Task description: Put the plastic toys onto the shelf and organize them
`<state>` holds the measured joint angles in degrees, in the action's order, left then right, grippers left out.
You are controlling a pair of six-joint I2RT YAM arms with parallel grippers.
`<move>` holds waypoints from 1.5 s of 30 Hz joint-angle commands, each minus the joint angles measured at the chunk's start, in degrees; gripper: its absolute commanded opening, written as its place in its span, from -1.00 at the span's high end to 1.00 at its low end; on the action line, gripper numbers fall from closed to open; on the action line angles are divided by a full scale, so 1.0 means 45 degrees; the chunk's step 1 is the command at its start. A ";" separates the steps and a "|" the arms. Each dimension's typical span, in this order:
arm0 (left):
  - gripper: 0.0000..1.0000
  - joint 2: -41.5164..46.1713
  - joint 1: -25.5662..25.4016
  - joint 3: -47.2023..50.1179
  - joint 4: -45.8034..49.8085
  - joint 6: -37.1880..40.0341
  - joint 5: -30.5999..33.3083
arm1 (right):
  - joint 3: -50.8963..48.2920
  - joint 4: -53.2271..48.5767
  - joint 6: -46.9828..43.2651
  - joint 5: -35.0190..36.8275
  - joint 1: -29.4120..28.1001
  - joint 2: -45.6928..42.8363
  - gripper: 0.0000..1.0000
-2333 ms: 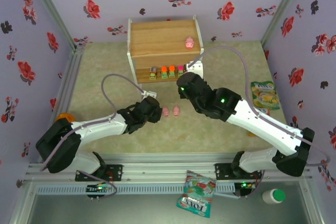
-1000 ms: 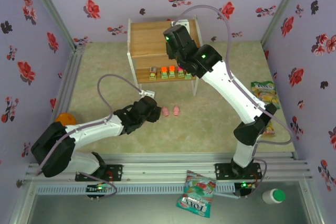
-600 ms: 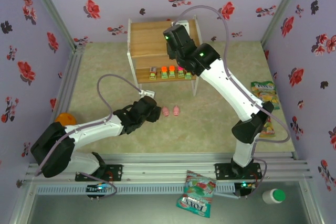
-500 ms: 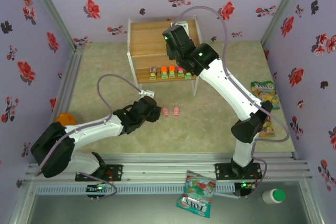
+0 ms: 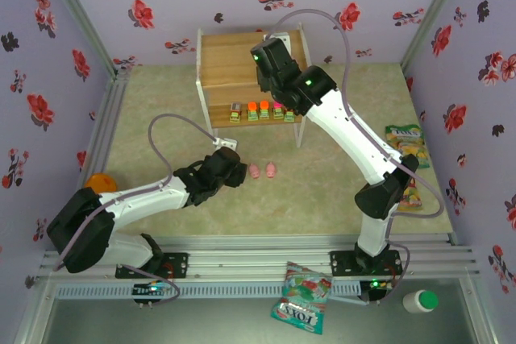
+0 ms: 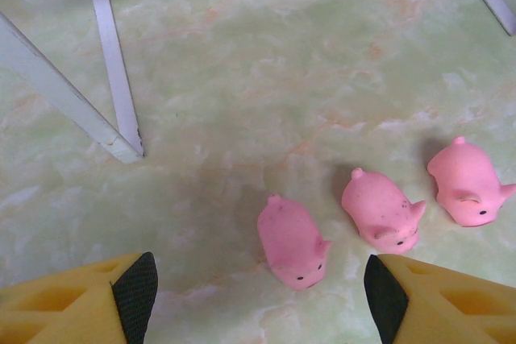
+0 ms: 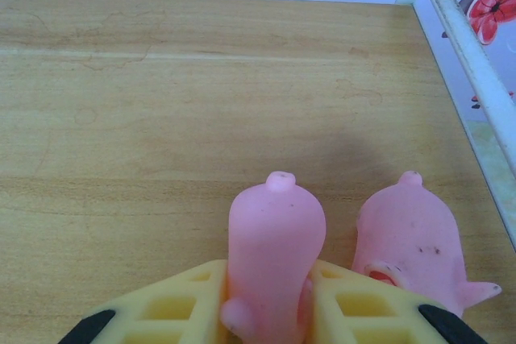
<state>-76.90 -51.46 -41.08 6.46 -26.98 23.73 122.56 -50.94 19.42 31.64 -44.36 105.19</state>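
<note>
The right pincer (image 7: 270,316) clamps a pink pig (image 7: 276,239) between its yellow fingers (image 7: 173,308), over the top board of the shelf (image 7: 161,102). A second pig (image 7: 411,231) sits just beside the first at 3 o'clock, on the board. About two seconds earlier this arm was held high in front of the shelf. Now it stretches up and over, elbow raised, wrist above the board's right half, hardly shifted since a second ago.

The left pincer (image 6: 258,304) stays wide and empty, low over the counter, where it was before. The three pigs (image 6: 379,213) lie in a row just ahead of its fingers, off to the right. That arm reaches flat from its base toward 1 o'clock. The blocky toys (image 5: 264,109) line the lower tier.
</note>
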 commanded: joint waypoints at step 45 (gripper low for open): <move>-0.46 0.0135 0.0088 0.0055 0.0205 0.0117 -0.0077 | 0.1021 -0.0724 -0.0352 -0.0127 0.0238 0.0253 0.31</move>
<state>-76.90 -51.46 -41.08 6.48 -26.98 23.73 125.97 -52.62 18.41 31.05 -43.48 105.67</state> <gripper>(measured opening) 0.729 0.345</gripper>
